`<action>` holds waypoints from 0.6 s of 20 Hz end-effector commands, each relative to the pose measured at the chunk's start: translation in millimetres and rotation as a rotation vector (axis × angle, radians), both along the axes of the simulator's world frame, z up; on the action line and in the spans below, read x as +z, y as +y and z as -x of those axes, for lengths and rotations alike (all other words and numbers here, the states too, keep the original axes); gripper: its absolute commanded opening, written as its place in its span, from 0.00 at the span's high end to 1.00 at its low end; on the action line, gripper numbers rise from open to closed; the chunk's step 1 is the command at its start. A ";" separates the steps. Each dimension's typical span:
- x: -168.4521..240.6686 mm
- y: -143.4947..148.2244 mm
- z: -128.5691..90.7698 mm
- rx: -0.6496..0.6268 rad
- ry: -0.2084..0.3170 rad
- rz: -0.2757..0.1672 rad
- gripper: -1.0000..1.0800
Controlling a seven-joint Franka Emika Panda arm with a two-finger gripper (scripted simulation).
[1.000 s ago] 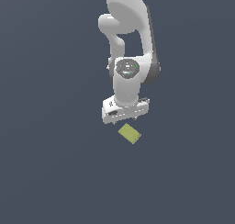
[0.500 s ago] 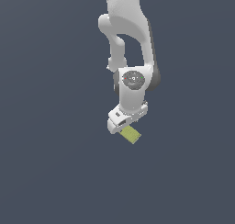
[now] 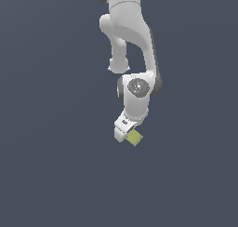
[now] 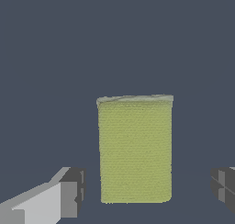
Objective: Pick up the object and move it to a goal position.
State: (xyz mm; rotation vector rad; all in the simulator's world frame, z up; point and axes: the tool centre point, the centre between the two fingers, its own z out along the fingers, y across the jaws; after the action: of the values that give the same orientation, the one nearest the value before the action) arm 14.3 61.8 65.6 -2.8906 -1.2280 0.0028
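**Q:** So where's the block sitting relative to the hand right now?

**Me:** Honestly, pretty much lined up. On my wrist view the yellow-green block (image 4: 135, 150) lies flat on the dark floor (image 4: 117, 44), and it sits in the gap between the two fingertips (image 4: 69, 193). There's bare floor showing on both sides of it, so neither pad is touching it.

**Q:** Gripper wide or closed?

**Me:** Spread wide, clearly wider than the block, and gripping nothing. From the exterior view the gripper (image 3: 124, 130) is down low with the arm (image 3: 135, 44) bent over it, and the block (image 3: 135, 137) peeks out just at the gripper's lower edge, toward the exterior view's right. I can't tell from that angle whether the fingertips have reached the floor.
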 end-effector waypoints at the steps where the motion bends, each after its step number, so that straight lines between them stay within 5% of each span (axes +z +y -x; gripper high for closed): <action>1: -3.3 1.7 -0.5 0.031 -0.001 0.000 0.04; 12: -13.8 2.8 -0.3 0.048 -0.001 0.000 0.04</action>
State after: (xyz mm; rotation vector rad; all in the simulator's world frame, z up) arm 15.1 64.6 55.8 -2.8614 -1.2972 -0.0007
